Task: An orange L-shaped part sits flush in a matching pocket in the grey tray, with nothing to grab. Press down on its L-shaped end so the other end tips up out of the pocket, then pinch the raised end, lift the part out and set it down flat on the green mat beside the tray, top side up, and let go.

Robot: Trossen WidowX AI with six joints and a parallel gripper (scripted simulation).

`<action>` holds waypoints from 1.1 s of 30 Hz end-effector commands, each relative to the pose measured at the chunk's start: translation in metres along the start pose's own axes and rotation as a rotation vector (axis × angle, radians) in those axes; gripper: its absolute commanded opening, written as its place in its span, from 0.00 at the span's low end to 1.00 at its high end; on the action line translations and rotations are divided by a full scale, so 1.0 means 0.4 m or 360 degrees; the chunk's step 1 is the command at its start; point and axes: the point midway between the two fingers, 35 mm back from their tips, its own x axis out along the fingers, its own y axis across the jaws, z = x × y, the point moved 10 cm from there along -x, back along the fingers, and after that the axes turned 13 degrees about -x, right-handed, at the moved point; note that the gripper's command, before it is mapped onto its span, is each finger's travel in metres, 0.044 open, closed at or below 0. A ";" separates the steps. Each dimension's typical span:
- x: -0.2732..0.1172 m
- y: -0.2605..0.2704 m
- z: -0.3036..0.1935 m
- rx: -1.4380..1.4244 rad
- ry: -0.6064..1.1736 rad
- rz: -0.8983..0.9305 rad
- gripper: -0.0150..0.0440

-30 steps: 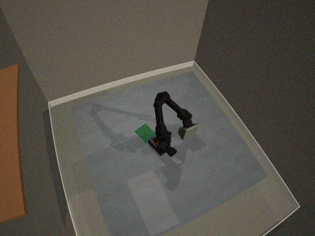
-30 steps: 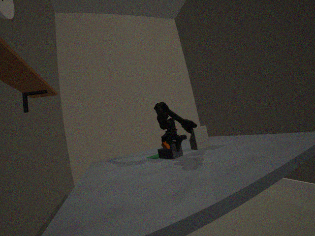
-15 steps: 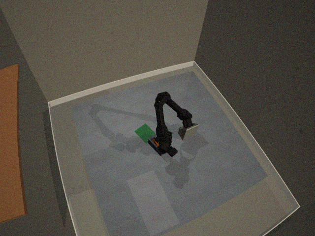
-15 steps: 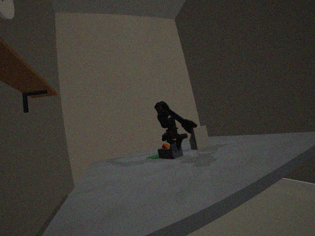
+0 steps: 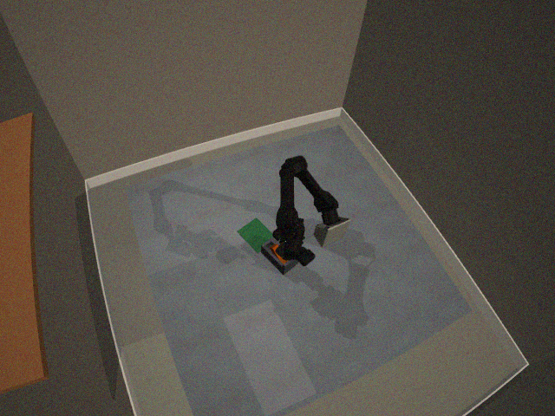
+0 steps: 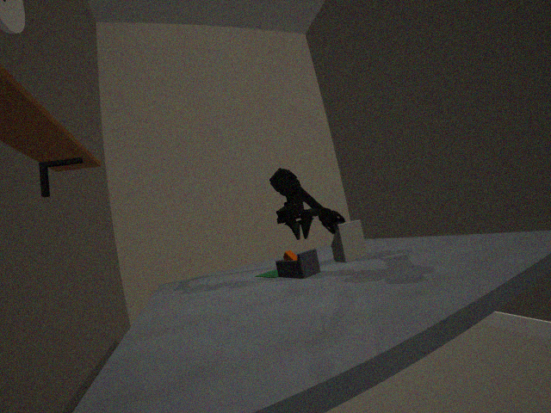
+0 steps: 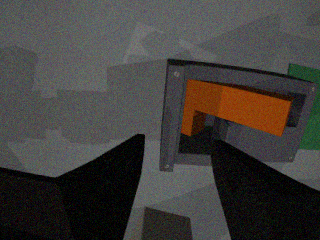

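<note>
The tabletop (image 5: 381,277) is pale blue-grey with a lighter border and a raised white rim along its far edge. Near its middle sits a grey tray (image 5: 278,259), with a flat green mat (image 5: 254,233) just beside it on the left. To the right, near the tray, stands a pale block (image 5: 330,231).

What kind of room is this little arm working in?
Probably a bare test bench in a workshop corner: a white-rimmed table carries the black arm, a grey tray and a green mat, with plain walls and a bracketed wooden shelf nearby.
</note>
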 end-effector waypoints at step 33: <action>-0.017 -0.044 -0.004 0.0543 0.0009 0.0000 0.73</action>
